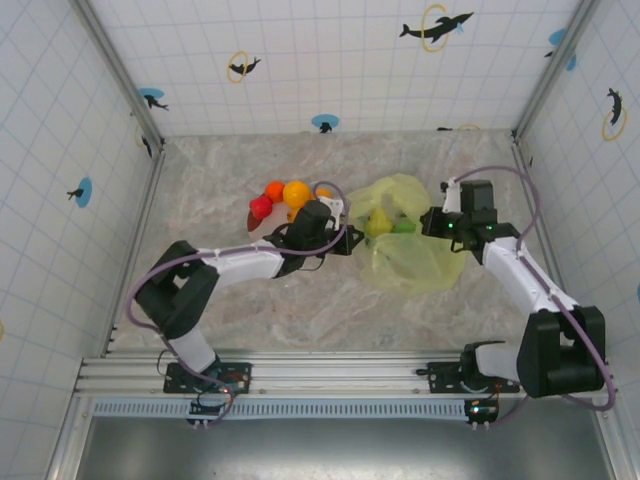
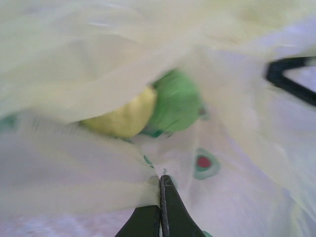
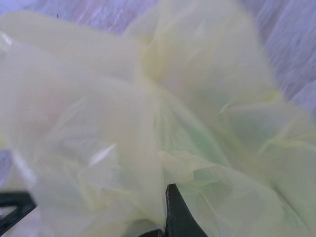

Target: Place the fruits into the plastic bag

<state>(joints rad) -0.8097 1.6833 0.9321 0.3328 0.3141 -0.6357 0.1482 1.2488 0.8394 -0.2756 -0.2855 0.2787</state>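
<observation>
Top external view, working big to small. Marbled table (image 1: pixel 250 290) inside a tiled enclosure. The plastic bag (image 1: pixel 405 260) lies right of centre, about mid-depth on the table, yellow-green and crumpled, its mouth spread between the two arms.

Left arm (image 1: pixel 240 262) reaches in from the left. Right arm (image 1: pixel 520 270) reaches in from the right.

Left gripper (image 1: pixel 352 238) sits at the bag's left edge. On the left wrist view I see the left gripper (image 2: pixel 161 180) with jaws pressed together, pinching a fold of the plastic bag (image 2: pixel 74 187).

Right gripper (image 1: pixel 428 222) sits at the bag's right edge. On the right wrist view the right gripper (image 3: pixel 167 195) is closed, with the film of the plastic bag (image 3: pixel 98 123) draped over it and caught at the tips. One dark finger shows; the other is under plastic.

Fruits, in two groups:
- Inside the bag, a yellow fruit (image 1: pixel 378 222) and a green fruit (image 1: pixel 403 225) lie touching. The left wrist view gives the same pair, yellow fruit (image 2: pixel 123 116) left of green fruit (image 2: pixel 175 103), blurred through film.
- Outside, just left of the bag and far of the left gripper, a loose cluster: large orange fruit (image 1: pixel 296 192), small orange fruit (image 1: pixel 274 188), red fruit (image 1: pixel 261 207).

Printed spot (image 2: pixel 204 163) on the bag wall, red centre, green ring.
</observation>
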